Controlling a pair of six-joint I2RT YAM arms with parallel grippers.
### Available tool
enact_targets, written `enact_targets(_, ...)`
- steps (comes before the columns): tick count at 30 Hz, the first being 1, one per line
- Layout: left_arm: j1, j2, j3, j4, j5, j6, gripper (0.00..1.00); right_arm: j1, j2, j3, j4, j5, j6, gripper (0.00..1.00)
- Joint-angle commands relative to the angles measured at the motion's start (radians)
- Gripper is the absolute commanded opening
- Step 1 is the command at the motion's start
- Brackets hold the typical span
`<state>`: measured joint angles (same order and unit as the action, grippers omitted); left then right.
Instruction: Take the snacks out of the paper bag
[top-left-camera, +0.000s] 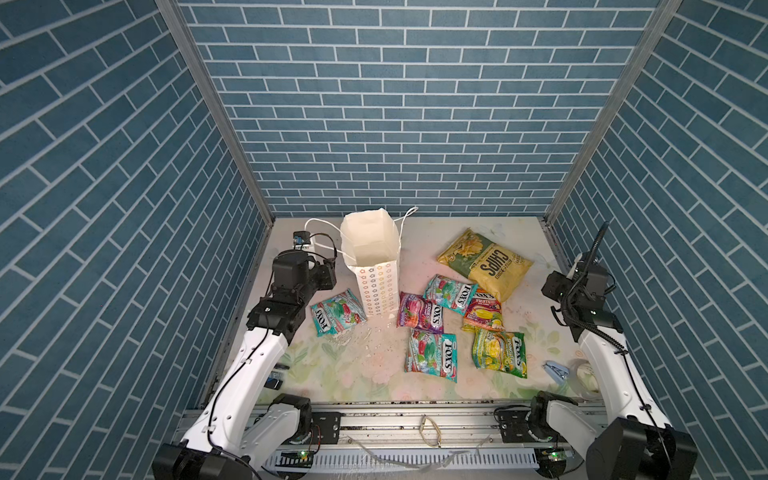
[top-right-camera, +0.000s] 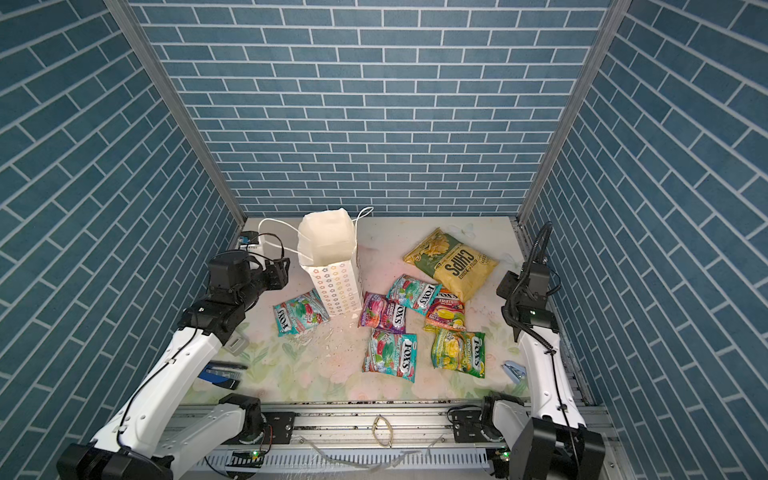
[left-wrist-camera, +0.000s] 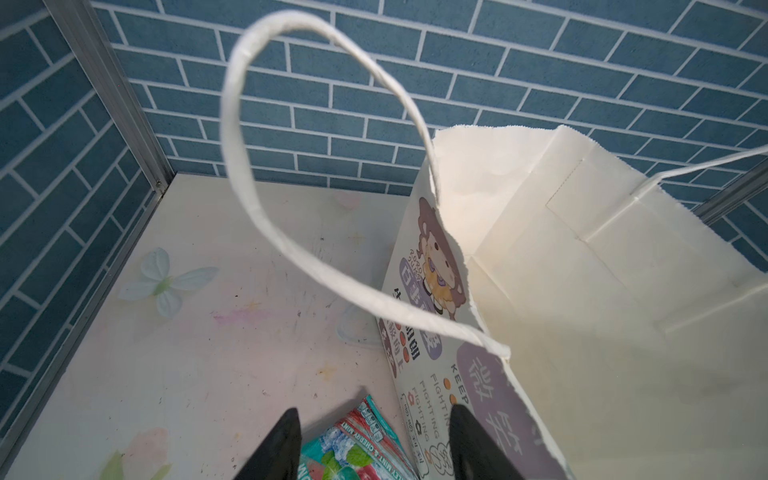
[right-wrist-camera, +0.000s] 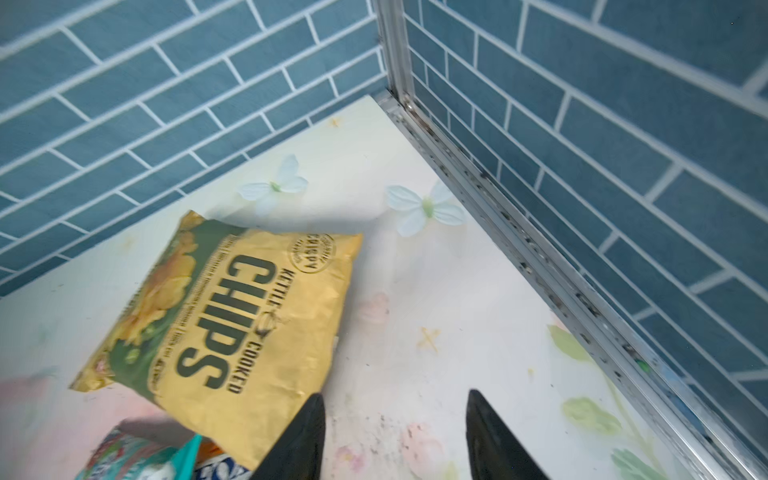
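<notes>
The bag (top-left-camera: 376, 286) stands upright, and no snack shows inside it. The chips (top-left-camera: 486, 262) and five pouches (top-left-camera: 432, 359) lie flat to its right. One teal pouch (top-left-camera: 338, 318) lies against its base on the left.

The left gripper (left-wrist-camera: 374, 411) is beside the bag's left wall. The right gripper (right-wrist-camera: 395, 397) is well right of the bag, beyond the chips. Both have jaws apart and hold nothing.

The pouches look light, glossy and slippery, best pinched at a crimped edge. The chips look puffy and crushable, best taken by the end seam.

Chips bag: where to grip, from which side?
I'd pinch the flat end seam of the chips bag that faces the right gripper, coming in low from the right. The middle is puffed; its near corner lies on the orange pouch.
</notes>
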<state>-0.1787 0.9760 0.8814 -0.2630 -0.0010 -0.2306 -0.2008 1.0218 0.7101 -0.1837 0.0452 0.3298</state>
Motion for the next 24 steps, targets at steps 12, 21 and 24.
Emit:
enact_targets(12, 0.048, -0.067, -0.082, 0.091, -0.063, 0.019, 0.59, -0.084, 0.126, -0.341, 0.743, -0.094, -0.028, 0.55)
enact_targets(21, 0.050, -0.076, -0.126, 0.163, -0.059, -0.017, 0.56, -0.068, 0.331, -0.484, 1.200, -0.161, -0.055, 0.57)
enact_targets(24, 0.051, -0.066, -0.158, 0.227, -0.066, -0.027, 0.53, -0.027, 0.403, -0.465, 1.227, -0.152, -0.098, 0.58)
